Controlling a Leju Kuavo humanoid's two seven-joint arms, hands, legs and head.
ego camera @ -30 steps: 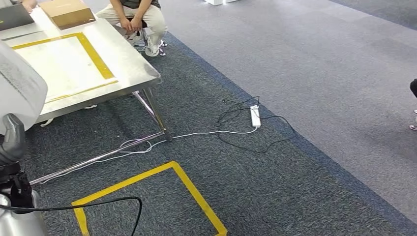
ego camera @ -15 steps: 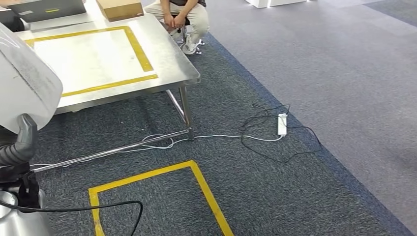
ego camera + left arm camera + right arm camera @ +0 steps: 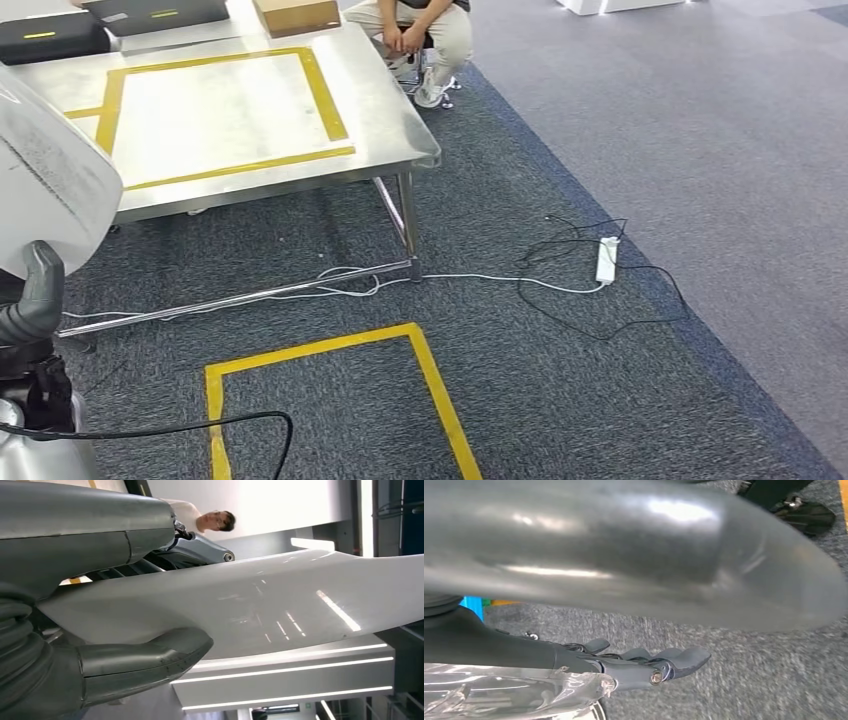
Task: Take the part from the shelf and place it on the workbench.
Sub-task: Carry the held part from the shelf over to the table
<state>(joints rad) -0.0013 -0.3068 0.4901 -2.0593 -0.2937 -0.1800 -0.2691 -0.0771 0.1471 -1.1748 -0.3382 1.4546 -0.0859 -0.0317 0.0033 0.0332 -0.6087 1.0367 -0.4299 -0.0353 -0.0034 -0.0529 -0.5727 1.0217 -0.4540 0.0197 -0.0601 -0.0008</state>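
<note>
White and smooth, the part [image 3: 45, 180] sits at the left edge of the head view, and your left hand [image 3: 100, 605] holds it: in the left wrist view the thick thumb lies along one face and the darker fingers [image 3: 200, 555] press the other face, so the panel is clamped between them. Your right hand [image 3: 644, 665] has its fingers bent in, and something clear and crinkled lies just beside it; I cannot tell if the hand grips it.

Next comes the yellow tape square [image 3: 330, 400] on the carpet, at the lower middle. Compared with a second ago, the whole picture has shifted to the right. This is the camera turning with the body, not the things moving.

Farther away, the steel surface [image 3: 380, 110] with its yellow outline [image 3: 230, 110] now fills more of the upper left, and a dark case [image 3: 50, 38] has come into view. A seated person [image 3: 420, 30] is at its far corner. I judge you are turning toward the surface, so carrying is under way and placing is not yet done.
</note>
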